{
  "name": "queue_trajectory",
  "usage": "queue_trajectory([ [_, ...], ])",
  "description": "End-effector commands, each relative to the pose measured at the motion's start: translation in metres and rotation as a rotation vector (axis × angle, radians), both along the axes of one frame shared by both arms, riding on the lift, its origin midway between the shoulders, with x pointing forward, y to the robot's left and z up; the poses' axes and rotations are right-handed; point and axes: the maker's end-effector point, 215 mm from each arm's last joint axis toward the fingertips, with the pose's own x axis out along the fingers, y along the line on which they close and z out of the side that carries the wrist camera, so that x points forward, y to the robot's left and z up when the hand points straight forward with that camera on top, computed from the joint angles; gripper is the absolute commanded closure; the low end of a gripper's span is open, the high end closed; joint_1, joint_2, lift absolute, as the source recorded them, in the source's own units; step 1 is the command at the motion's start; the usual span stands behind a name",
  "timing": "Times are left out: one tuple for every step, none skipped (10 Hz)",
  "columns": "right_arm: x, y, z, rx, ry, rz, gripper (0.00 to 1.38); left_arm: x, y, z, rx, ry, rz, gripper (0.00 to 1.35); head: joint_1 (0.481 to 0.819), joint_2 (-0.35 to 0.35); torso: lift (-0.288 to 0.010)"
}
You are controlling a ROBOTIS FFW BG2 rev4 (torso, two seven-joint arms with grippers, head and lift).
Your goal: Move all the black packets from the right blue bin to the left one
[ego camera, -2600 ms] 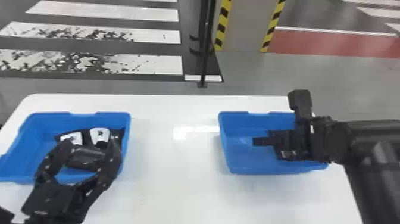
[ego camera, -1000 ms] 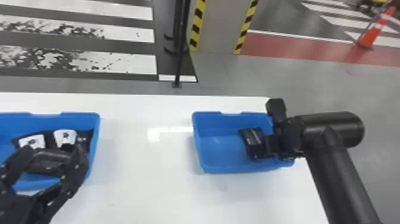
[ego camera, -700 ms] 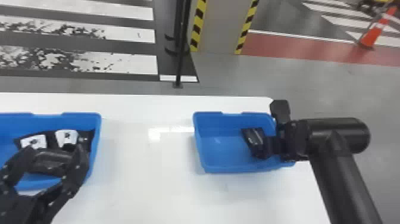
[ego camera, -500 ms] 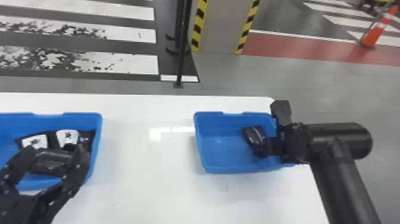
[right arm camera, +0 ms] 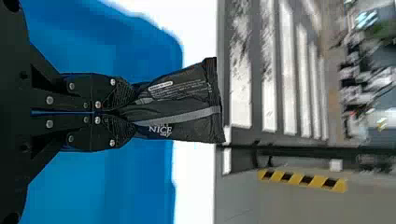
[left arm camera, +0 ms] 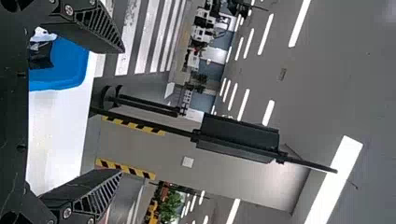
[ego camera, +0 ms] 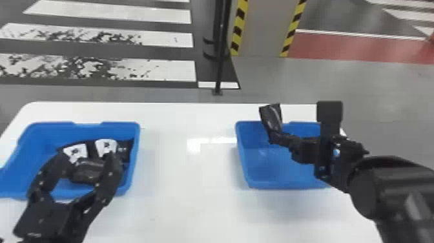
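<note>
In the head view my right gripper is above the right blue bin, pinching a black packet that sticks out past its fingertips. The right wrist view has the right gripper closed on one end of the black packet. My left gripper stands open in front of and over the left blue bin, where several black packets, some with white labels, lie partly hidden behind it. In the left wrist view the left gripper has its fingers wide apart with nothing between them.
Both bins stand on a white table, with a wide stretch of tabletop between them. Beyond the far edge are a dark pole and a pillar with yellow and black stripes.
The right gripper has lifted the black packet out from low in the right bin and moved it up and left. The head view has shifted back toward the left; the left gripper remains over its bin.
</note>
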Motion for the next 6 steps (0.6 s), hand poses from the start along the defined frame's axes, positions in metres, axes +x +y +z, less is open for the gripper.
queue_trajectory([
  [0.012,0.053,0.040,0.141,-0.153,0.135,1.17,0.001,-0.001,0.005,-0.003,-0.019,0.001,0.12,0.695,-0.093,-0.140],
  [0.003,0.119,0.061,0.211,-0.198,0.293,1.17,0.002,-0.004,0.004,-0.007,-0.012,-0.004,0.12,0.695,-0.045,-0.140],
  [-0.016,0.179,0.078,0.296,-0.216,0.432,1.17,0.004,-0.008,0.005,-0.017,-0.012,-0.013,0.12,0.695,0.008,-0.140],
  [-0.036,0.220,0.085,0.360,-0.204,0.511,1.17,0.005,-0.012,0.004,-0.019,-0.010,-0.023,0.13,0.695,0.084,-0.140],
  [-0.060,0.259,0.079,0.423,-0.165,0.584,1.17,0.005,-0.015,0.005,-0.020,-0.009,-0.030,0.13,0.695,0.144,-0.140],
  [-0.080,0.291,0.066,0.442,-0.121,0.650,1.17,0.006,-0.015,0.004,-0.022,-0.009,-0.030,0.13,0.695,0.173,-0.140],
])
